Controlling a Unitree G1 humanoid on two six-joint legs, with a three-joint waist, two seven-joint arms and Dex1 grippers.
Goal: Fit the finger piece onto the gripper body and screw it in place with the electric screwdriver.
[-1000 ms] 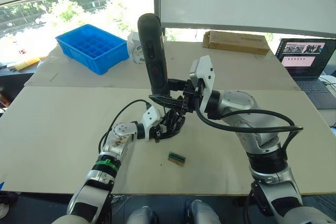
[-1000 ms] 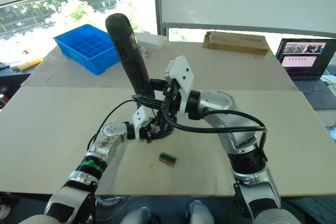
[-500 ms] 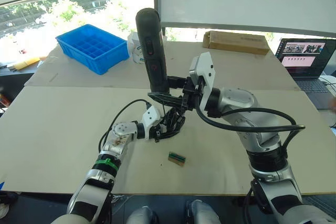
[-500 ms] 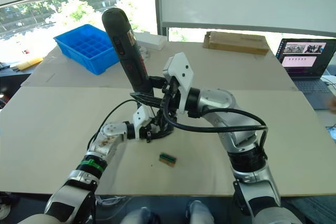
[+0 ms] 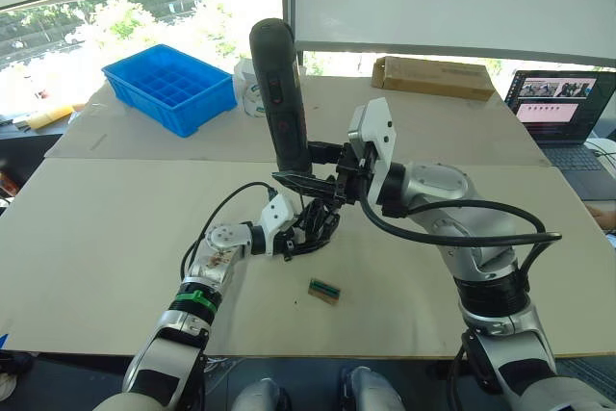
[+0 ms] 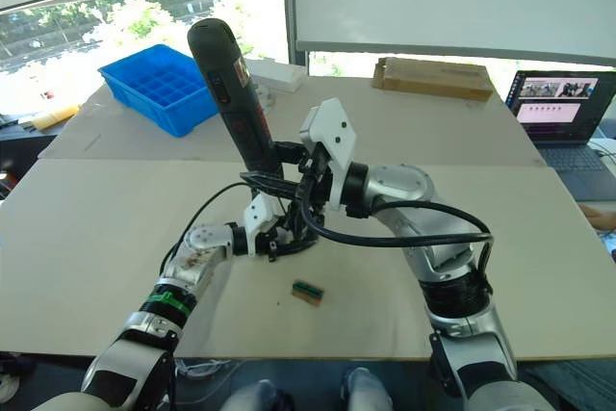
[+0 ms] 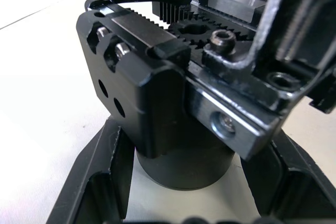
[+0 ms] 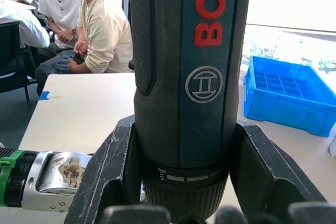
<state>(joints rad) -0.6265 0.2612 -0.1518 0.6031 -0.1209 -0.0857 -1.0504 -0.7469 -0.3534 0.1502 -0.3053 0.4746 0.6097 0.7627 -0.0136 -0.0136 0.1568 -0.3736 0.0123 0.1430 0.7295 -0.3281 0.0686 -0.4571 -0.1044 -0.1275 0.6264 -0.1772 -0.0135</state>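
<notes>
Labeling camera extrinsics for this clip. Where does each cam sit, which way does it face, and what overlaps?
Left and right eye: on the head, facing forward and down at the table; both arms show.
Left wrist: looks along the left gripper at the gripper body.
Right wrist: looks along the right gripper at the electric screwdriver.
Shared: the screwdriver and blue bin also appear in the eye views.

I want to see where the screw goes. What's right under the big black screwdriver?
Under the electric screwdriver sits the gripper body, between the left gripper's fingers on the table. The right gripper hides the bit's tip.
</notes>
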